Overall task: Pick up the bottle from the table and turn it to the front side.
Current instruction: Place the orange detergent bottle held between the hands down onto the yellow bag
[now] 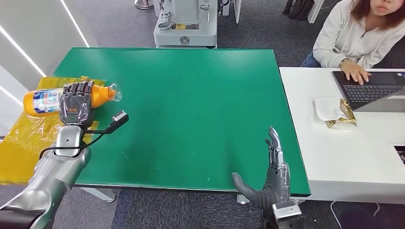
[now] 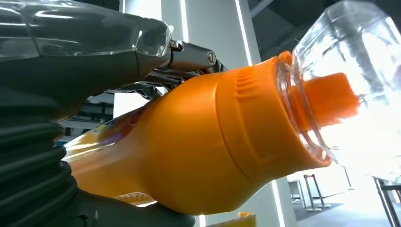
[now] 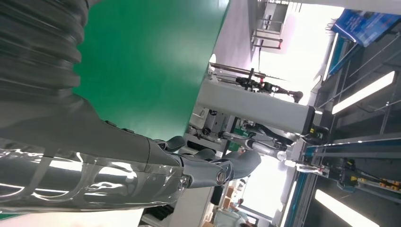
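An orange bottle with a clear cap is held sideways in the air above the left edge of the green table, its cap pointing right. My left hand wraps over its middle and grips it. In the left wrist view the bottle's orange shoulder and clear cap show close up against the hand. My right hand stands open at the table's front right edge, fingers straight and apart, holding nothing; its fingers show in the right wrist view.
A yellow taped box stands at the left of the table. A white desk on the right holds a laptop and a wrapped packet; a person sits there typing. A grey machine base stands behind the table.
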`<state>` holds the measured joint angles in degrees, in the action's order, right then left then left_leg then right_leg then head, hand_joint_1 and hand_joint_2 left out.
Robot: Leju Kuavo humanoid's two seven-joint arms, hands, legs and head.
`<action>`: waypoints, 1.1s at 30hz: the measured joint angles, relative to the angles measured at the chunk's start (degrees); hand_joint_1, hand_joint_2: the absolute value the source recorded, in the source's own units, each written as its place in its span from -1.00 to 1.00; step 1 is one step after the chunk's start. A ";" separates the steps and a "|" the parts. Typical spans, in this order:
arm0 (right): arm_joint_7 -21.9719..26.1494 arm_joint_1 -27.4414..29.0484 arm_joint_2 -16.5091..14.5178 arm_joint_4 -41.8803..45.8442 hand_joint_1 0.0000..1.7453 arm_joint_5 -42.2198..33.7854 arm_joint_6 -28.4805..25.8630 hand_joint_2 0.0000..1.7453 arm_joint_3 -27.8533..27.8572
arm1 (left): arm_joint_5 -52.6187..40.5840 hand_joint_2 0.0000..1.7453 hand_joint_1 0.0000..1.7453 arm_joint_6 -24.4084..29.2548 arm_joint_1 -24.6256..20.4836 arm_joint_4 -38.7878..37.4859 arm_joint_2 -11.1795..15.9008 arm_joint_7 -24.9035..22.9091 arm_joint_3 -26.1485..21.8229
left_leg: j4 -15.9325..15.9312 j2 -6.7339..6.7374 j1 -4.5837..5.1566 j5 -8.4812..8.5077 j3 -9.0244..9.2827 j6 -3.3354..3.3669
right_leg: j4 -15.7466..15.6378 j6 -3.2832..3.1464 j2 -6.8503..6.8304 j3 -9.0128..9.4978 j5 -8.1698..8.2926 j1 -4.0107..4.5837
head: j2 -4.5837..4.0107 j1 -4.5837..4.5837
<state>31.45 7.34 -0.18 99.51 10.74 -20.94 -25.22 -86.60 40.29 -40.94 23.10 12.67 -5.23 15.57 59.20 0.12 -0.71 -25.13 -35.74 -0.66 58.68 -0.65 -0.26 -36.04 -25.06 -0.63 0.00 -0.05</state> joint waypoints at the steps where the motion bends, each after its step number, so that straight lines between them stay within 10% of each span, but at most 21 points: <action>1: 0.00 -0.06 0.03 -0.06 -1.00 -0.10 0.03 1.00 -0.13 | -0.04 1.00 1.00 -0.08 0.54 -0.11 0.39 -0.14 -0.05 | -0.01 0.02 0.00 0.00 0.01 0.00 | 0.00 0.00 0.02 0.00 0.00 0.00 | 0.00 0.00; 17: 0.00 -0.43 0.20 -0.74 -1.00 -0.93 0.23 1.00 -0.94 | -0.08 1.00 1.00 0.01 5.24 -1.23 2.73 0.72 -0.45 | 0.00 0.01 0.00 0.00 -0.01 -0.01 | 0.00 0.00 0.01 -0.01 0.00 0.00 | 0.00 0.01; 33: 0.04 -1.20 0.68 -1.55 -1.00 -1.73 1.88 1.00 -2.61 | 0.90 1.00 1.00 -4.79 7.11 -3.82 1.74 20.54 -0.78 | 0.01 0.03 0.00 0.00 0.01 -0.01 | -0.02 -0.01 0.02 -0.04 0.00 0.00 | 0.00 0.01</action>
<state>31.50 6.14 0.50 97.96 9.02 -19.06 -27.83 -85.70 35.50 -33.83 19.28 14.40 15.31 14.80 59.21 0.15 -0.72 -25.14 -35.73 -0.66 58.66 -0.66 -0.24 -36.08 -25.05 -0.63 0.00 -0.04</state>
